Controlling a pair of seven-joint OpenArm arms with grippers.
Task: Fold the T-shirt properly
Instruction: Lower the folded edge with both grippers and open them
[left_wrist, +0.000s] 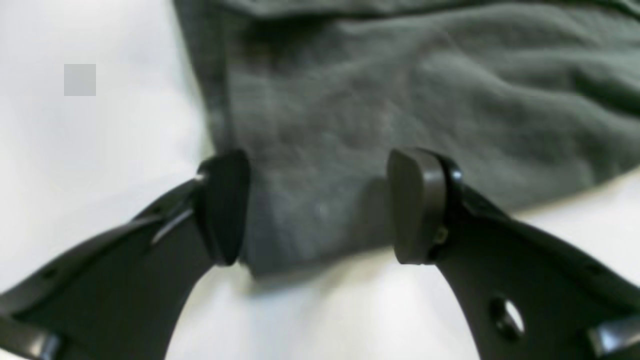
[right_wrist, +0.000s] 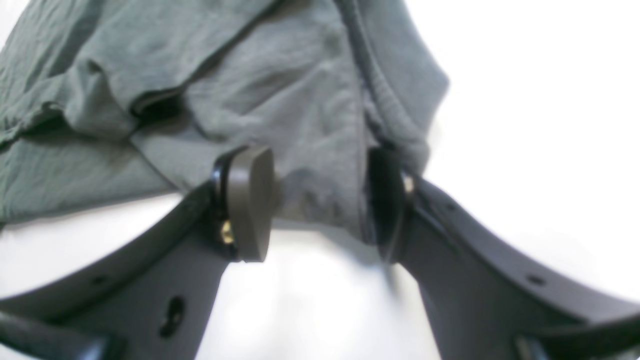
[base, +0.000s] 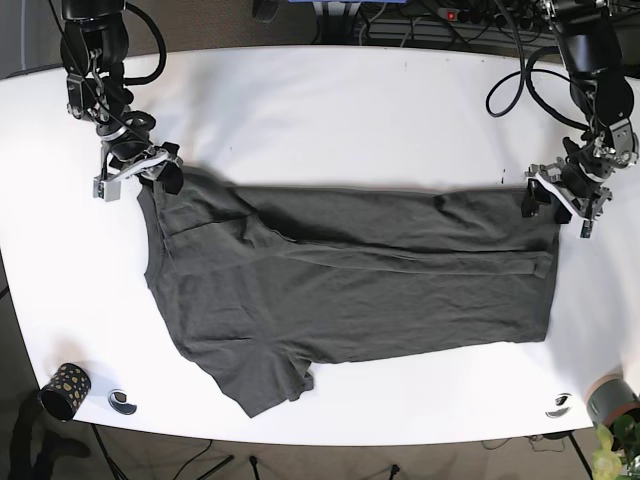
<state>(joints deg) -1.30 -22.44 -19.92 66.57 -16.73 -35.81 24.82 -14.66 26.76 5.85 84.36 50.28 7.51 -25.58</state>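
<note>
White table: dark grey T-shirt, wrinkled, partly folded lengthwise; left gripper and right gripper fingers spread wide, straddling its far corners.

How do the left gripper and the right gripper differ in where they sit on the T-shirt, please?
The left gripper is at the T-shirt's hem corner, where the cloth lies flat between its fingers; the right gripper is at the collar end, straddling bunched cloth with a thick seam. In the base view the left gripper is on the right side, the right gripper on the left. Both are open, at the shirt's far edge.
</note>
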